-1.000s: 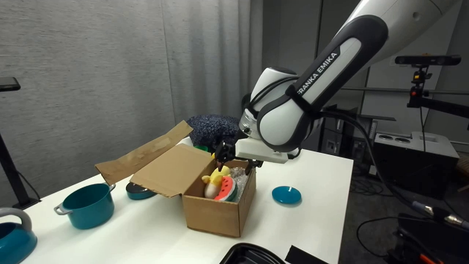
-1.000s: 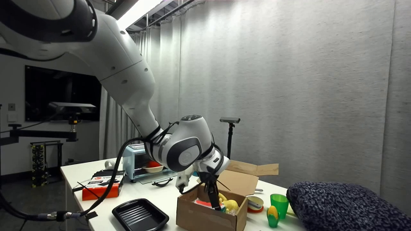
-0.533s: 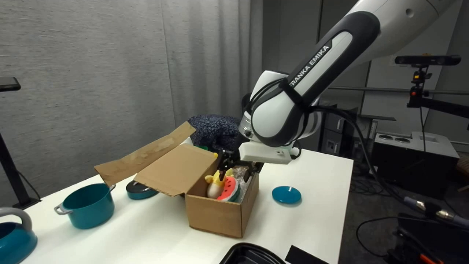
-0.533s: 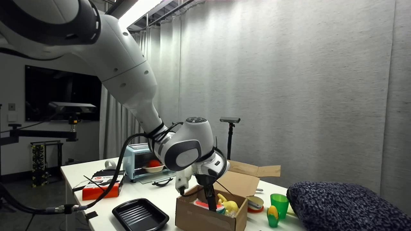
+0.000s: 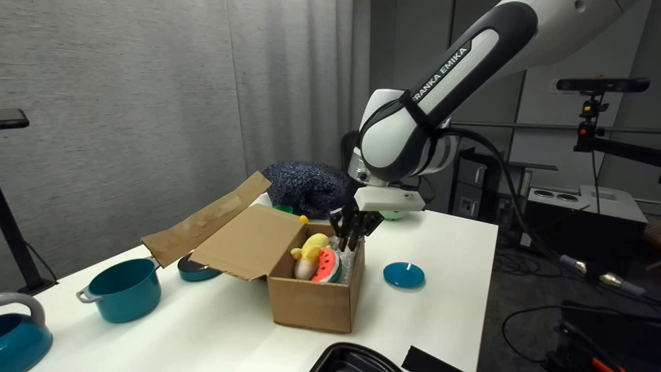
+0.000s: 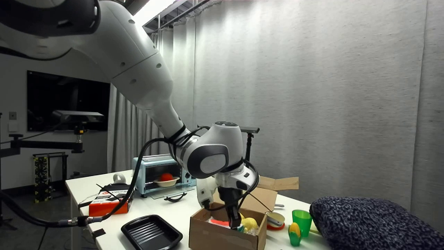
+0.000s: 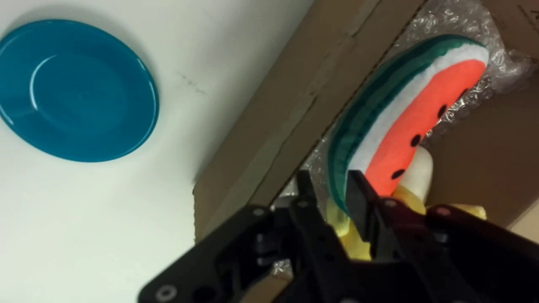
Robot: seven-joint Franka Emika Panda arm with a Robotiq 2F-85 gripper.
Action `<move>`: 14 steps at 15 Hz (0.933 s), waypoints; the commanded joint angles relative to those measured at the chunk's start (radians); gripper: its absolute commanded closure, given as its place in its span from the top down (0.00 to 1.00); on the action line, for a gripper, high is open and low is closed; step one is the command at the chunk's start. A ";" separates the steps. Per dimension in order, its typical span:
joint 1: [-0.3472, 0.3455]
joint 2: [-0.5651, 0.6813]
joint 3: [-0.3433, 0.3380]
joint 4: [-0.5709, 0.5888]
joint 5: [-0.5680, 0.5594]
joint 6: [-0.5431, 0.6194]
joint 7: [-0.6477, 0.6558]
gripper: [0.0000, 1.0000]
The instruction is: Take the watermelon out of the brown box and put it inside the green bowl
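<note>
Evidently, the melon lies inside the box, beside yellow toys and bubble wrap. Near one end of it hangs the tool, jaws a narrow gap apart, holding nothing; whether it touches the melon cannot be told. That gap looks tight, so going down now could squash the melon rather than straddle it. Gripping only the end might let it swing and slip, and the close box wall could catch a jaw. What seems the green bowl, partly hidden in an exterior view, may be too small to keep the melon steady. Counted outward: one each of melon, box, green bowl, and, on the counter, disc, tray and cup, plus at least two pots; the yellow toys overlap too much to count.
</note>
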 commanded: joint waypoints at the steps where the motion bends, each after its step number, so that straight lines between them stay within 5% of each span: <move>1: -0.008 -0.041 -0.009 -0.010 -0.023 -0.029 -0.063 0.48; 2: -0.005 -0.046 -0.010 -0.012 -0.035 -0.026 -0.077 0.48; 9: 0.022 0.021 0.032 0.053 -0.060 -0.006 -0.093 0.99; 14: 0.060 0.121 0.035 0.109 -0.075 0.029 -0.038 1.00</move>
